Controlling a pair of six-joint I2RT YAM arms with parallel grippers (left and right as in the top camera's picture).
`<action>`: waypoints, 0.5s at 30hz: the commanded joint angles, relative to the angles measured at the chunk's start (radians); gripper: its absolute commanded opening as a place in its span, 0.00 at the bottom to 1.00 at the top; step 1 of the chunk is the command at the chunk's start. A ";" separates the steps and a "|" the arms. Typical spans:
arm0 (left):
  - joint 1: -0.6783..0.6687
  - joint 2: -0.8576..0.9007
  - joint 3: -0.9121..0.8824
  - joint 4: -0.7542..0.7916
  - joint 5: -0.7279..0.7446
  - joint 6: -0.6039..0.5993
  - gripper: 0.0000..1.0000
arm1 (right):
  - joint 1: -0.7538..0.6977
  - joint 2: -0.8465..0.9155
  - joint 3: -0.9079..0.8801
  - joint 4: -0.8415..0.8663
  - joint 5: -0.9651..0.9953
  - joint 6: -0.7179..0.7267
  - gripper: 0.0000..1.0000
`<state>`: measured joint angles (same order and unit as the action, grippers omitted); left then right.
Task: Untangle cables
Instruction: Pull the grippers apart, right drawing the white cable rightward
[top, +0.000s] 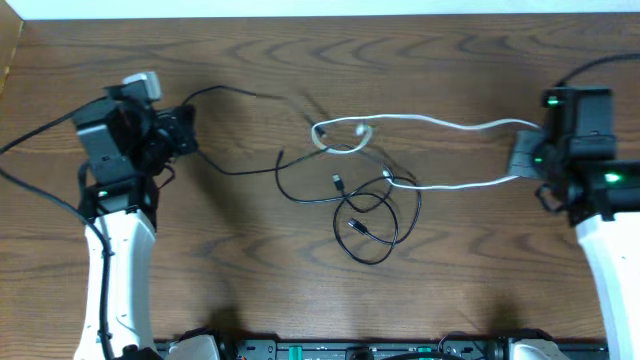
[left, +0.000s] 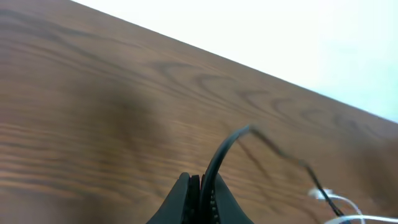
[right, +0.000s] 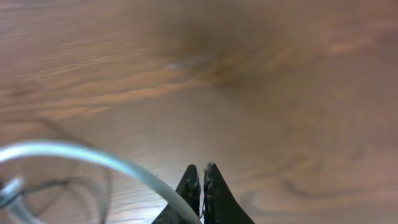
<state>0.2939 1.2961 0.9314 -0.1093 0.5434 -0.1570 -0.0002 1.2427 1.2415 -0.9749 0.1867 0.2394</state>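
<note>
Along the bottom of the overhead frame, the left arm (top: 120, 260) and right arm (top: 612, 260) are rising from the near side of the table (top: 250, 300), with bare wood lying between them. Just above that, the cables are lying mid-table. The black cable (left: 214, 163) is looping over itself there, and the white cable (right: 118, 163) is curling into a small knot (top: 340, 138) at the top of the tangle. The left jaws, at mid-left, are pressing together on a black strand. The right jaws, at mid-right, are pinching the white one, which is stretching nearly straight toward the knot.

Pulling the ends outward is, I judge, risking a tighter knot rather than a looser one, since the two cords are crossing inside the coil. A thin cord could also be slipping out of either pinch. Sideways room is looking short, as each arm is sitting near its side of the frame. Toward the top, open wood is lying before the table's far edge (top: 300, 14).
</note>
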 joint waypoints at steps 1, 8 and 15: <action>0.056 -0.011 0.012 -0.005 0.005 -0.001 0.08 | -0.095 -0.013 0.011 -0.028 0.032 0.027 0.01; 0.104 -0.011 0.012 -0.006 0.051 -0.002 0.07 | -0.202 -0.013 0.011 -0.059 0.031 0.027 0.01; 0.111 -0.011 0.012 -0.006 0.047 -0.002 0.08 | -0.209 -0.014 0.011 -0.074 0.165 0.110 0.01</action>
<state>0.3923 1.2961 0.9314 -0.1162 0.5781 -0.1596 -0.1989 1.2427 1.2415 -1.0363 0.2394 0.2825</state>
